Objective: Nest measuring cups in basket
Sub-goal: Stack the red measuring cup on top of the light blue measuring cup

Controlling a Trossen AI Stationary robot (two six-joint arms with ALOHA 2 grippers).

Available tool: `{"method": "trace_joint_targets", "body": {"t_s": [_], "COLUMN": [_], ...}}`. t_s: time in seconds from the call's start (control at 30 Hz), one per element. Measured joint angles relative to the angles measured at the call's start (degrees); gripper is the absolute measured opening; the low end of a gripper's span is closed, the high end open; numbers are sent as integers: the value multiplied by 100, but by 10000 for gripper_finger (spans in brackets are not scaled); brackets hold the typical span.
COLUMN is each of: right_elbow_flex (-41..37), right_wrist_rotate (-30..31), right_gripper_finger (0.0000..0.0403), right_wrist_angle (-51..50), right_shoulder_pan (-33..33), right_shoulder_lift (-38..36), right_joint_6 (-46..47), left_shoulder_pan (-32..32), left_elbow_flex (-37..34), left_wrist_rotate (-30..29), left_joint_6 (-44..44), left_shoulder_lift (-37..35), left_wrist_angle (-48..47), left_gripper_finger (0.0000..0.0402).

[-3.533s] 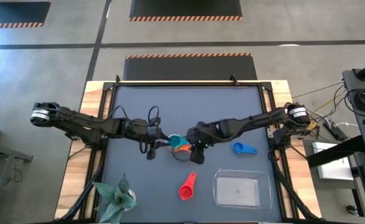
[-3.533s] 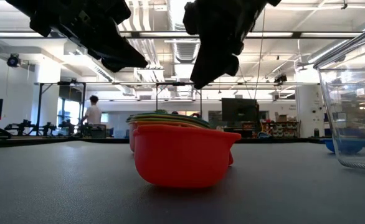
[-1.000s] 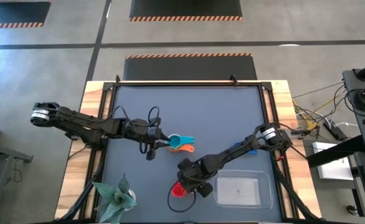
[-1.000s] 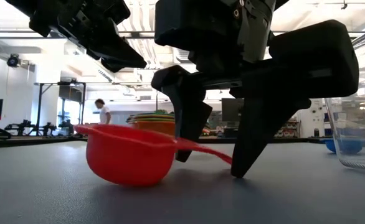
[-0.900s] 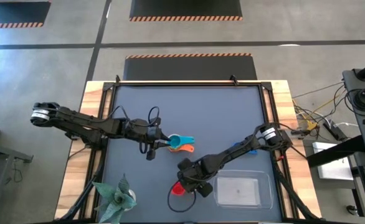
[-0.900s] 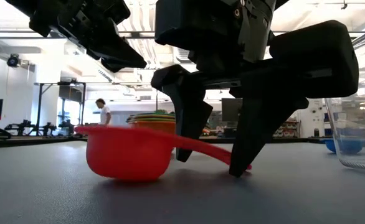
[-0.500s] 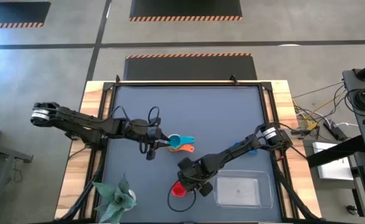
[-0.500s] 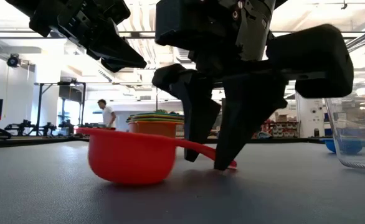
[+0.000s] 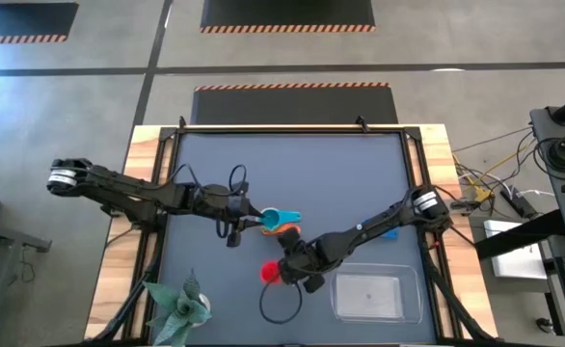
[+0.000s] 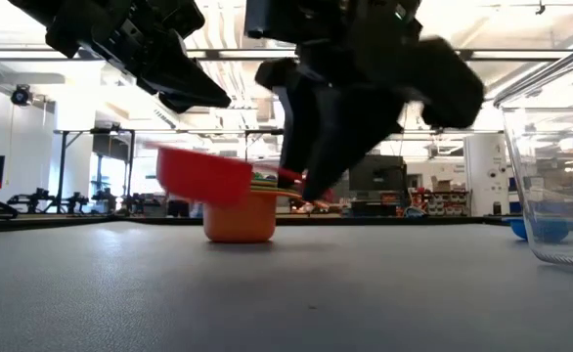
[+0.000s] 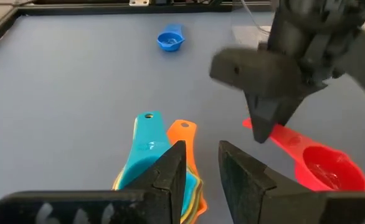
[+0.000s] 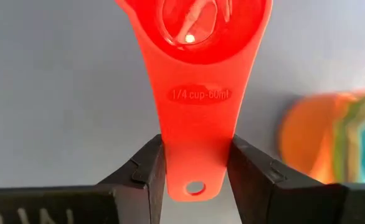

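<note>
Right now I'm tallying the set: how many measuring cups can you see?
At least 4: red cup in the right gripper; blue cup alone on the table; cyan cup and orange cup stacked below the left gripper. More may hide in that stack.

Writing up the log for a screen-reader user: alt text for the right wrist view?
The right hand is shut on the handle of the red measuring cup, marked "1/4 cup-60ml", held over the grey table. A blurred stack of nested cups, orange outermost, sits off to one side.
</note>
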Motion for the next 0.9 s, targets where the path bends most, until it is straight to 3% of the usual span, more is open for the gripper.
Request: {"method": "trace_joint_targets", "body": {"t_s": [0.17,0.27,0.63,0.9], "right_elbow_flex": [0,0,-25,-59], "right_wrist_rotate": [274,514,495,105], "right_gripper_finger": [126,130,133,149], "right_wrist_angle": [-50,-64,-553,-608], "right_shoulder_pan": [-334,-529,-1257,-1429], "right_shoulder_lift": [-260,-398,-480,-475], "right_joint_6": [1001,1426,1788,1969], "left_shoulder_pan": [2,-20,-706,-787], "left_elbow_flex": [280,398,335,15], "left_wrist_rotate": [-865,-1047,-2330,-2376], "left_joint_6": [-24,-82,-112,-91], "left_shoulder_lift": [-235,-474,-1467,-1673], "left_wrist_angle": [-289,-672,-1064,-858], "left_gripper_finger": [77,77,74,74]}}
